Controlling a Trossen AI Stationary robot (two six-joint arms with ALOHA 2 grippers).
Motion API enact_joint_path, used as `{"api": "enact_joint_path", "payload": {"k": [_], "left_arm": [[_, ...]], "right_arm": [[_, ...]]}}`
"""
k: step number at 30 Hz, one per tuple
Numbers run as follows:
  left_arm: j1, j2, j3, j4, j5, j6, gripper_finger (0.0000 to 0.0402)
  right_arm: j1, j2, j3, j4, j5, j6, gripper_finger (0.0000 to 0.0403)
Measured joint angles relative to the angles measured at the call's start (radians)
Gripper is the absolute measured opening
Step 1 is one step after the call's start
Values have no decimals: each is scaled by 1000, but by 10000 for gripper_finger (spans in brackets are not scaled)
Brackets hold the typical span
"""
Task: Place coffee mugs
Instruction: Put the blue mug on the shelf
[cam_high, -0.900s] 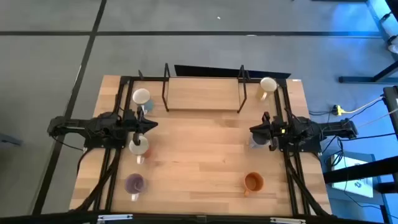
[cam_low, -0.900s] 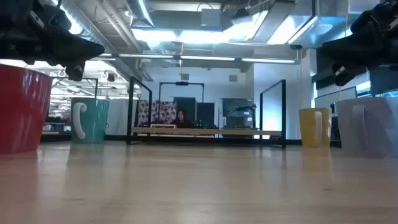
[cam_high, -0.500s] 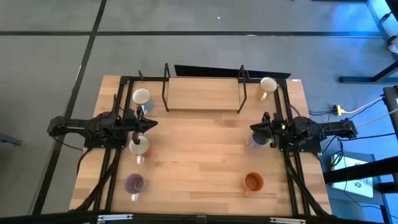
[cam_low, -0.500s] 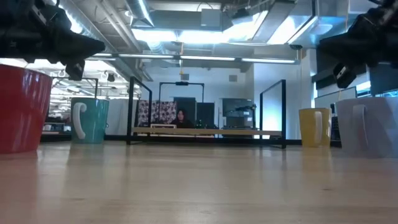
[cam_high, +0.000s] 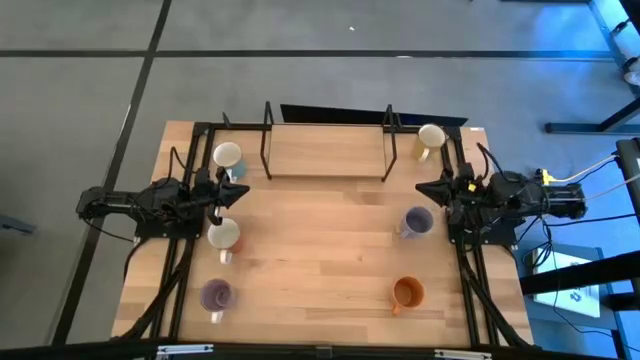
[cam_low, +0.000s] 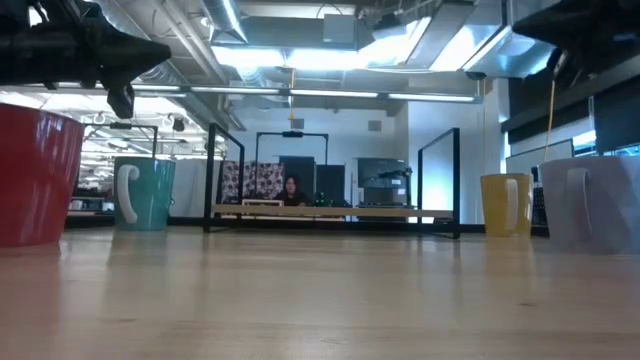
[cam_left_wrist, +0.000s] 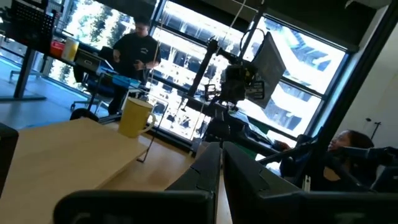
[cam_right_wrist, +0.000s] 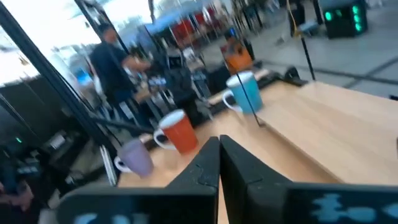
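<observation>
Six mugs stand upright on their bases on the wooden table. In the high view: a teal mug (cam_high: 228, 155) far left, a cream mug (cam_high: 431, 137) far right, a white mug with reddish side (cam_high: 223, 235), a pale lavender mug (cam_high: 416, 221), a dark purple mug (cam_high: 217, 295) and an orange mug (cam_high: 407, 293). My left gripper (cam_high: 240, 191) hovers shut between the teal and white mugs. My right gripper (cam_high: 421, 188) is shut, above the table, on the far side of the lavender mug. The wrist views show each pair of fingers (cam_left_wrist: 221, 171) (cam_right_wrist: 219, 163) closed on nothing.
A black metal rack with a wooden shelf (cam_high: 328, 150) stands at the table's far middle. Black arm frames run along both side edges. The middle of the table (cam_high: 320, 250) is bare wood. A person (cam_left_wrist: 137, 53) shows in the room beyond.
My right gripper has risen and drawn back from over the lavender mug toward the table's right and far edge; the mug stands uncovered on the table. My left gripper has lifted and levelled, pulling slightly back toward the left edge.
</observation>
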Motion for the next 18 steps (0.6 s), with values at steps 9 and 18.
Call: {"api": "enact_joint_path", "payload": {"k": [9, 18], "left_arm": [[0, 0, 0, 0, -48, -20, 14], [0, 0, 0, 0, -76, -24, 14]], "right_arm": [[0, 368, 297, -387, -34, 32, 1], [0, 629, 446, -649, -171, 147, 0]]}}
